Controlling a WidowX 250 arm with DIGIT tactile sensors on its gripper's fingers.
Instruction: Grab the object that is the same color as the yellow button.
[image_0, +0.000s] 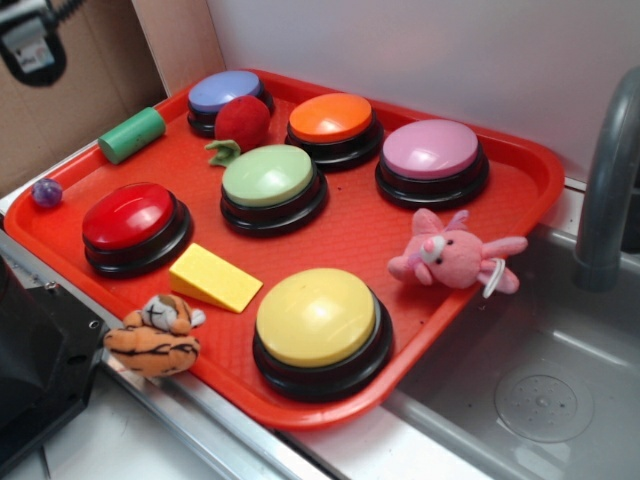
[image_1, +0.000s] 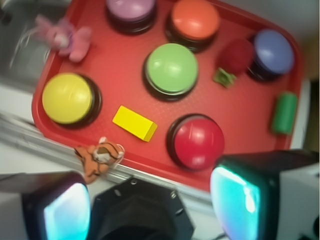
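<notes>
Yellow plastic marks two things on the red tray (image_0: 520, 175): the wedge-shaped block (image_0: 214, 278) and the yellow button (image_0: 318, 322). The block is found near the tray's front edge, between the red button (image_0: 133, 222) and the yellow button, touching neither. Open tray floor is left around the block on all sides. Just beside it, straddling the front rim, a tiger plush (image_0: 155, 338) is lodged. The green button (image_0: 270, 183) is set in the middle, with the orange button (image_0: 332, 124), purple button (image_0: 431, 156) and blue button (image_0: 226, 97) along the back edge. A red ball (image_0: 241, 122) is pressed against the blue button, and a green cylinder (image_0: 131, 134) is laid near the left back corner.

In both views the gripper (image_1: 150, 200) is shown, high above the front rim; its jaws are spread wide and nothing is held. Only in the exterior view are a small purple ball (image_0: 46, 192) on the left rim, a grey sink (image_0: 540, 370) and a faucet (image_0: 608, 180) at the right made out clearly. A pink plush (image_0: 452, 255) is draped over the tray's right edge.
</notes>
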